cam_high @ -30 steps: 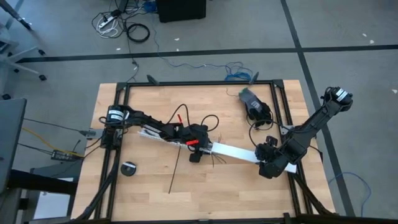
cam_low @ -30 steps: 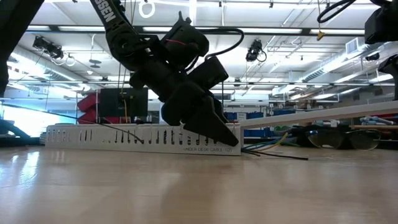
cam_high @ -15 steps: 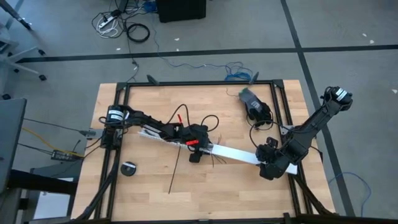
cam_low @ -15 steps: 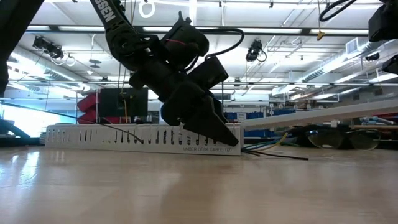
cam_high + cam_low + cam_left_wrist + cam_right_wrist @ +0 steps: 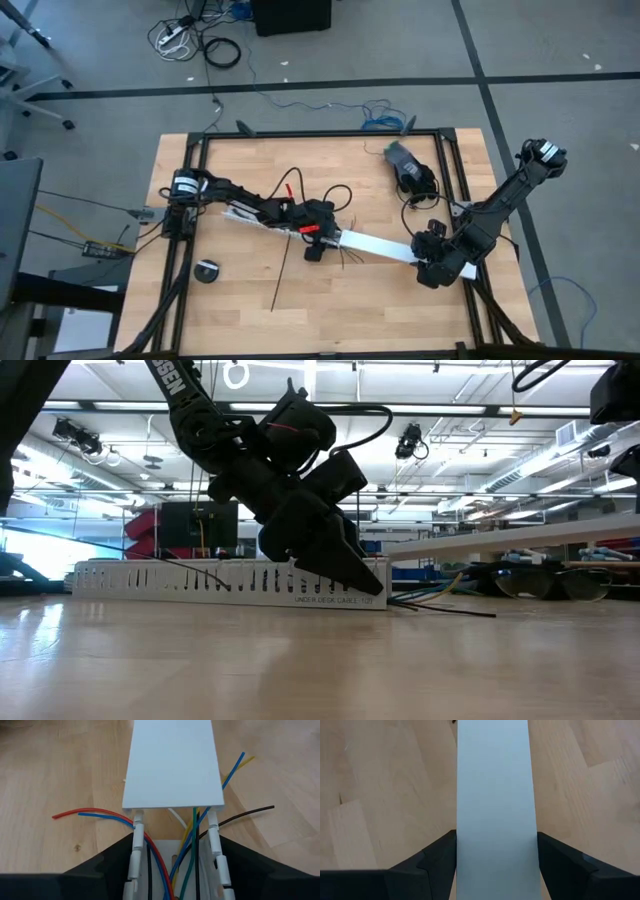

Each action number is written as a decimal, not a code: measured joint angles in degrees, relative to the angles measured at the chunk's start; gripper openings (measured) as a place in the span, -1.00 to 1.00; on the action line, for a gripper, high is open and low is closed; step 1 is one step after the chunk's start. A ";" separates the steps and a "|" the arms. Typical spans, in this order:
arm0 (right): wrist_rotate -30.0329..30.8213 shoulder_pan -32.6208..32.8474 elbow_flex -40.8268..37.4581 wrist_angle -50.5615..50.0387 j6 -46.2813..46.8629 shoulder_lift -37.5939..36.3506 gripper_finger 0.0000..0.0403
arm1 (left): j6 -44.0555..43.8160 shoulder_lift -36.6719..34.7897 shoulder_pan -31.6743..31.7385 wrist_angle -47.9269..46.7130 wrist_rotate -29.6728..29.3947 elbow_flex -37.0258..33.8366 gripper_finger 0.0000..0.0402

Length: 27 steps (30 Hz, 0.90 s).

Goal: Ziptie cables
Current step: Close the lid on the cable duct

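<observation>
Right claw pinches the white cover strip, its raised end now sagging slightly lower. Left claw stays clamped on the slotted channel holding the cables. Ziptie lies untouched on the bench.

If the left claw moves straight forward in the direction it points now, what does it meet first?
Most likely the white cover. The left claw straddles the slotted channel with the cables between its fingers, and the cover's near edge lies directly ahead, though its height is unclear.

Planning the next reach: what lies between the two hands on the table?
In the high view, the white channel cover spans from the left hand to the right hand.
</observation>
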 joint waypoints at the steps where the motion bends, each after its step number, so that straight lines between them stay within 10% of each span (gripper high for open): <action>1: 0.00 0.00 0.00 0.13 -0.01 0.01 0.18 | 0.00 0.00 0.00 0.00 0.00 0.00 0.19; 27: -3.34 -1.88 0.00 0.63 -0.71 0.36 0.18 | 0.00 0.00 0.24 0.02 -0.01 -0.02 0.19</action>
